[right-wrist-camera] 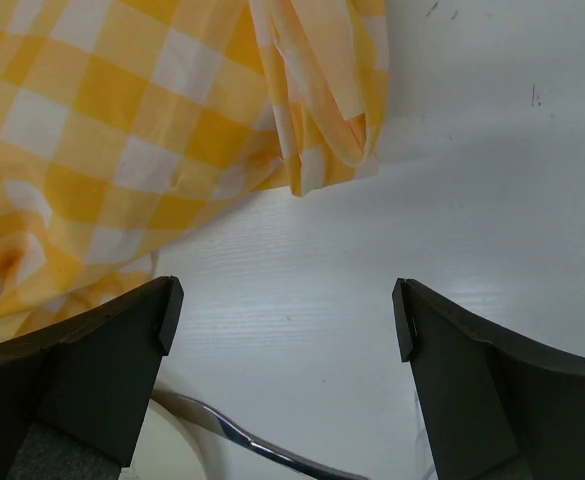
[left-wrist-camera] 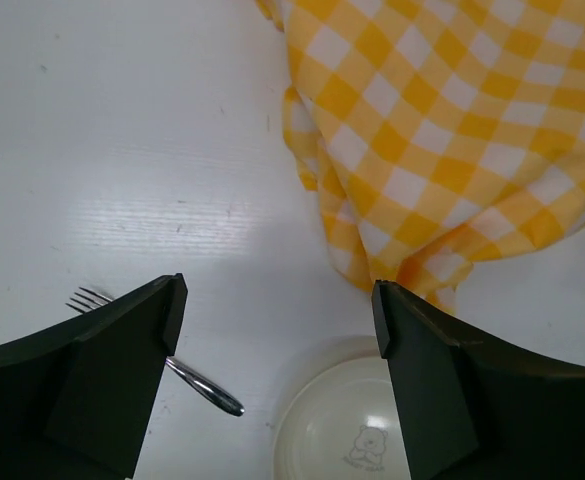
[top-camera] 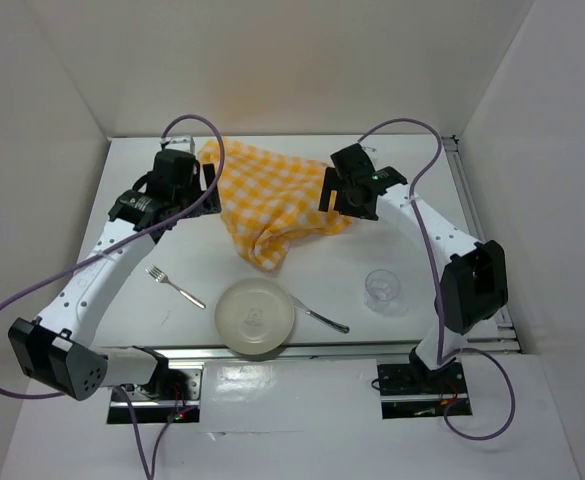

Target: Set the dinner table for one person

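The white dinner table (top-camera: pixel 152 310) holds a crumpled yellow-and-white checked cloth (top-camera: pixel 267 205) at the back middle. A cream plate (top-camera: pixel 256 317) sits near the front edge, a fork (top-camera: pixel 175 286) to its left, a knife (top-camera: pixel 320 317) at its right rim, a clear glass (top-camera: pixel 382 288) further right. My left gripper (top-camera: pixel 210 192) is open and empty at the cloth's left edge. My right gripper (top-camera: pixel 328 192) is open and empty at the cloth's right edge. The left wrist view shows the cloth (left-wrist-camera: pixel 452 130), fork (left-wrist-camera: pixel 197 380) and plate (left-wrist-camera: pixel 347 430). The right wrist view shows the cloth (right-wrist-camera: pixel 122 130) and knife (right-wrist-camera: pixel 262 445).
White walls enclose the table on the left, back and right. A metal rail (top-camera: pixel 482 230) runs along the right edge and another along the front. Purple cables loop from both arms.
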`<state>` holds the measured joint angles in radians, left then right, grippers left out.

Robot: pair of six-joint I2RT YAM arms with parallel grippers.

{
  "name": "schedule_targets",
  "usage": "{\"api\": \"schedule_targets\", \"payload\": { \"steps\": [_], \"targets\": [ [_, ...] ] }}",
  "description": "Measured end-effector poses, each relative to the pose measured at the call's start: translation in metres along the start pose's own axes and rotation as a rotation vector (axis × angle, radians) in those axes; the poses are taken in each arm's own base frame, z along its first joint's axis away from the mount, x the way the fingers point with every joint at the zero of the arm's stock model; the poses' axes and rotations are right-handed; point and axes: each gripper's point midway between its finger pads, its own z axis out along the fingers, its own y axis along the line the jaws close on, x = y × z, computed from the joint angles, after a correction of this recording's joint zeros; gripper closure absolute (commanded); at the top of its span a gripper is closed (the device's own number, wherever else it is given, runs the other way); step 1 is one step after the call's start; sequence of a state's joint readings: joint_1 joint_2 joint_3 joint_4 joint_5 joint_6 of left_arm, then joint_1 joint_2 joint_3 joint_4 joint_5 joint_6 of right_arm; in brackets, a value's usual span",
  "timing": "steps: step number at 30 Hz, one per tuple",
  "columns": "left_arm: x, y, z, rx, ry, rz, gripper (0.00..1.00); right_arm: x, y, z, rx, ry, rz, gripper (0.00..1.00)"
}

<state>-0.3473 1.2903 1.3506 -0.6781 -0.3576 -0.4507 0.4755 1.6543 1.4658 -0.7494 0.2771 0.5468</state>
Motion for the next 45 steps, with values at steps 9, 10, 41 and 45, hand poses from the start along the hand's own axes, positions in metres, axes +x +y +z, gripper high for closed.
{"api": "schedule_targets", "payload": {
  "steps": [9,10,41,45],
  "targets": [
    [0.016,0.011,0.012,0.097,0.099,-0.106,0.19,0.030,0.046,-0.019,-0.069,-0.025,-0.146,0.00],
    [0.020,0.020,0.014,0.093,0.116,-0.136,0.19,0.041,0.066,-0.031,-0.133,-0.055,-0.198,0.00],
    [0.075,0.079,0.020,0.128,0.287,-0.468,0.35,0.109,0.172,0.068,-0.328,0.078,-0.562,1.00],
    [0.075,0.062,0.020,0.166,0.303,-0.427,0.37,-0.007,0.183,0.037,-0.456,-0.055,-0.476,1.00]
  ]
}}
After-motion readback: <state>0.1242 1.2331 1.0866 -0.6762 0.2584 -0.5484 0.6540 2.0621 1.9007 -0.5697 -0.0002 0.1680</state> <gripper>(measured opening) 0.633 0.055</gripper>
